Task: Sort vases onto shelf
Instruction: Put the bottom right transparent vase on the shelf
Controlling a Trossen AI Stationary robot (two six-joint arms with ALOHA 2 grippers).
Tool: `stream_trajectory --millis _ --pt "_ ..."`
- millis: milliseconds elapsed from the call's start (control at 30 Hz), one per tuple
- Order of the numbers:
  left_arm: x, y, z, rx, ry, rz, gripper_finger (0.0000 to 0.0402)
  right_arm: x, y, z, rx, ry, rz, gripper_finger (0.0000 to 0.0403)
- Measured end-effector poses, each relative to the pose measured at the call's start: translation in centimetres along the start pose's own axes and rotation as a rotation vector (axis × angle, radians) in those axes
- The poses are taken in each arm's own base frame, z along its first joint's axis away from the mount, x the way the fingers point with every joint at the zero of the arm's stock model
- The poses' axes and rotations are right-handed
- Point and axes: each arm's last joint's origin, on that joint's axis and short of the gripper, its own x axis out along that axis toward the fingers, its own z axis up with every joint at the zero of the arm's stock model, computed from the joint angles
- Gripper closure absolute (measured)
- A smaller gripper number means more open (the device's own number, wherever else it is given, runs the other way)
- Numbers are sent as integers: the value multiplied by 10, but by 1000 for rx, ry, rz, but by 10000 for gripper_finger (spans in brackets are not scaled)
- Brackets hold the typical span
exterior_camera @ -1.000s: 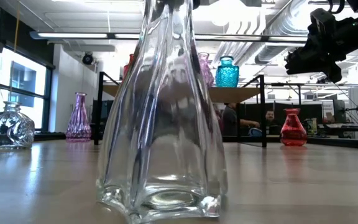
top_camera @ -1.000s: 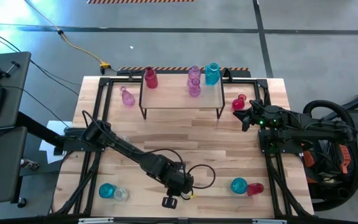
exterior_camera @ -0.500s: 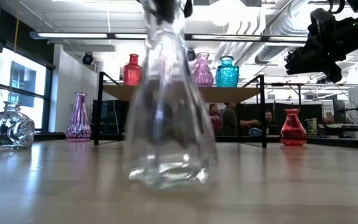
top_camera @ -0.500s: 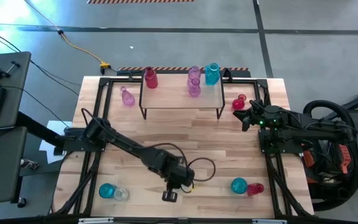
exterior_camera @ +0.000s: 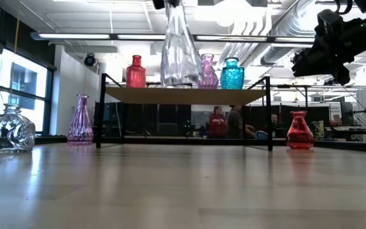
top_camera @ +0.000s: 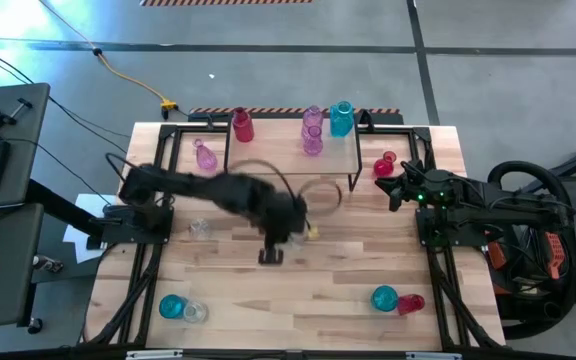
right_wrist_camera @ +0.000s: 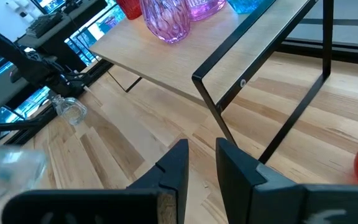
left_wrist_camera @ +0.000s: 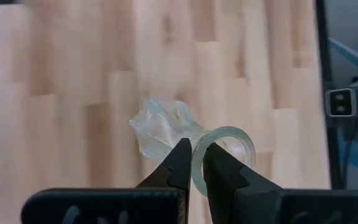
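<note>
I am carrying the clear vase (exterior_camera: 180, 54), rim pinched in the left gripper (left_wrist_camera: 195, 163) jaws, hanging upright, toward the shelf (top_camera: 293, 160) beyond.

A clear vase (left_wrist_camera: 166, 127) of glossy, faceted glass is pinched at its rim between matt dark plastic-looking fingers (left_wrist_camera: 178, 163) — beyond the jaws, a table (left_wrist_camera: 73, 81) of pale, smooth-planked wood is seen.

Left gripper (left_wrist_camera: 195, 163) clamped, raised; right gripper (right_wrist_camera: 201, 163) idle
</note>
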Motion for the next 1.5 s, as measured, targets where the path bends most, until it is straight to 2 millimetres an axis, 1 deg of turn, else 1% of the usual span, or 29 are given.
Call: stream_trajectory --millis 100,267,433,500,667,800,967,1100,1267,1500 --pt "-19 28 -3 -22 -3 31 386 0 0 0 0 0 0 341" --pt "-59 70 -12 -57 -62 87 386 0 0 0 0 0 0 341" --pt "-86 105 -25 -72 -108 161 385 0 0 0 0 0 0 341" --pt "-93 119 -29 -80 -113 197 385 0 0 0 -1 1 0 341" --pt "-100 153 -38 -97 -101 278 385 0 0 0 0 1 -1 341" --pt "-101 176 -39 -90 -136 321 385 0 0 0 0 1 0 341" --pt "-109 194 -40 -78 -193 376 385 0 0 0 0 1 -1 341" --pt "-113 207 -45 -114 -204 401 385 0 0 0 -1 1 -1 341" --pt "-112 221 -49 -124 -216 384 385 0 0 0 0 1 -1 341" --pt "-106 240 -52 -162 -232 337 385 0 0 0 -1 1 -1 341"
